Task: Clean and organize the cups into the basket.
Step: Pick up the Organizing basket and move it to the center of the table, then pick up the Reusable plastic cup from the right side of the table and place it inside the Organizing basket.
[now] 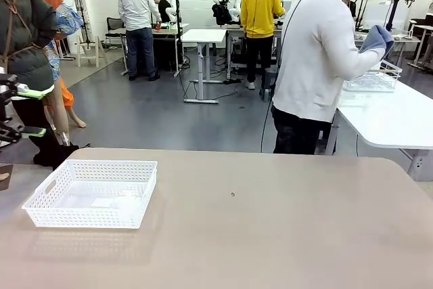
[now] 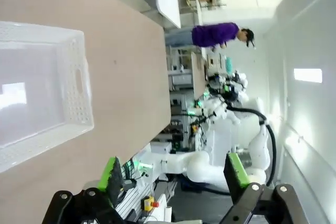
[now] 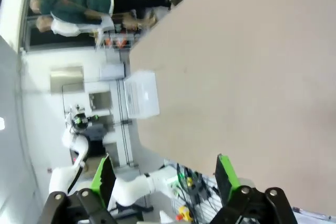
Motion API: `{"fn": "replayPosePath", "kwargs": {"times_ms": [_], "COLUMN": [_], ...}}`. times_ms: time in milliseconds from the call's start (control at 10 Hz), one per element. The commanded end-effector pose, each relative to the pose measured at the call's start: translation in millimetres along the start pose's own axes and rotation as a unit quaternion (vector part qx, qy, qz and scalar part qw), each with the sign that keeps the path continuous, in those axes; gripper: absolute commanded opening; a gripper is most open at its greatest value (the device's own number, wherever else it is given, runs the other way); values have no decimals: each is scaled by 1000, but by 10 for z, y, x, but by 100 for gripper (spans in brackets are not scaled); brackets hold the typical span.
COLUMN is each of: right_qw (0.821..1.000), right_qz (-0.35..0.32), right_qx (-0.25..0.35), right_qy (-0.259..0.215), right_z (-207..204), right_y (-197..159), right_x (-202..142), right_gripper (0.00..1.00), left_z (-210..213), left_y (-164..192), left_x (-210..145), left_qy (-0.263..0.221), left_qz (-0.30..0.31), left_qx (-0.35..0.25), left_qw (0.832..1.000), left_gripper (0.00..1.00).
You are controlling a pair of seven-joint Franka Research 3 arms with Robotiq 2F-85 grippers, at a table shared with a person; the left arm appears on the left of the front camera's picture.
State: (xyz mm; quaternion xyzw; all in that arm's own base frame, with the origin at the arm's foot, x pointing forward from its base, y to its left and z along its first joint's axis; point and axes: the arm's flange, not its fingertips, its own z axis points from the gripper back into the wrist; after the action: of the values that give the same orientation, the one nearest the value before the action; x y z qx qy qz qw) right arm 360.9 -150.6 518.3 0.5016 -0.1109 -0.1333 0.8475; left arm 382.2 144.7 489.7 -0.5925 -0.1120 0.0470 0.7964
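Note:
The white perforated basket (image 1: 40,211) sits empty on the tan table's near left; the left wrist view has it at upper left (image 2: 79,82), and it looks small in the right wrist view (image 3: 142,94). The cups are out of view. My left gripper (image 1: 30,111) hangs at the picture's left edge, above and to the left of the basket. Its green pads (image 2: 110,174) stand wide apart, open, with nothing between them (image 2: 173,174). My right gripper (image 3: 164,174) is open too, holding nothing, with the table spread before it.
A person in a white top stands beyond the far edge, turned toward a white side table (image 1: 399,116), holding a blue cloth (image 1: 377,37). A wire-grid basket (image 1: 374,79) rests there. A small dark speck (image 1: 233,194) lies mid-table.

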Motion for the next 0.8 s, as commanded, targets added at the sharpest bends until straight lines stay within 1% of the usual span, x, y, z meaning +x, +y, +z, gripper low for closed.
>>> {"fn": "replayPosePath", "kwargs": {"times_ms": [0,300,400,500,600,700], "right_qw": [998,993,994,995,994,990], "right_qz": [22,30,12,-16,-29,-30], "right_qx": [42,77,79,86,108,140], "right_qy": [-37,-81,-80,-40,-16,-12], "right_z": [292,807,890,866,832,791], "right_y": [-28,-234,-340,-461,-616,-788], "right_x": [-171,-420,-454,-437,-367,-281], "right_gripper": [100,100,100,100,100,100], "left_z": [207,482,535,547,537,531], "left_y": [-93,-10,4,26,56,92], "left_x": [-125,-227,-258,-267,-251,-221], "left_qy": [-17,-54,-63,-69,-72,-72], "left_qz": [16,31,32,34,36,40], "left_qx": [7,22,31,39,45,46], "left_qw": [1000,998,997,996,996,996], "left_gripper": [100,100,100,100,100,100]}}
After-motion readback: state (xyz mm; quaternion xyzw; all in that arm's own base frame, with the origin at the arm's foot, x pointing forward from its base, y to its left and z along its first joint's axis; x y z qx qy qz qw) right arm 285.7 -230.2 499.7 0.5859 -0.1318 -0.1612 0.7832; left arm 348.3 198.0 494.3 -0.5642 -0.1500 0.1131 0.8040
